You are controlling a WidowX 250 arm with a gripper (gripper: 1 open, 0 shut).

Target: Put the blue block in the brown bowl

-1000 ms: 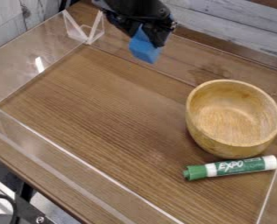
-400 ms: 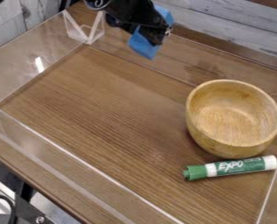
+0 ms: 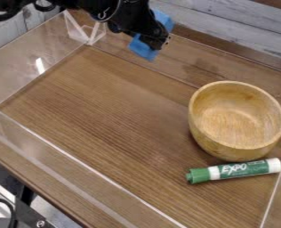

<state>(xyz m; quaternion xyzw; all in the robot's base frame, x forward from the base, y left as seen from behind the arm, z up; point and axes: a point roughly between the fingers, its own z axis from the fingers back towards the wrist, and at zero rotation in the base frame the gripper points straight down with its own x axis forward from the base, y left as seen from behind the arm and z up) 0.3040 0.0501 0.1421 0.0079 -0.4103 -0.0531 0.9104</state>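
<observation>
One wooden table (image 3: 95, 116), walled in clear panels. One brown bowl (image 3: 236, 119) sitting near right edge. One Expo marker (image 3: 233, 170) lying by near-right corner. One blue block (image 3: 149, 40) hanging above far edge, clamped in one gripper (image 3: 143, 36).

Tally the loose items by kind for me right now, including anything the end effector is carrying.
Blue block, carried in the end effector: 1
Brown wooden bowl: 1
Green-and-white Expo marker: 1
Total: 3
</observation>
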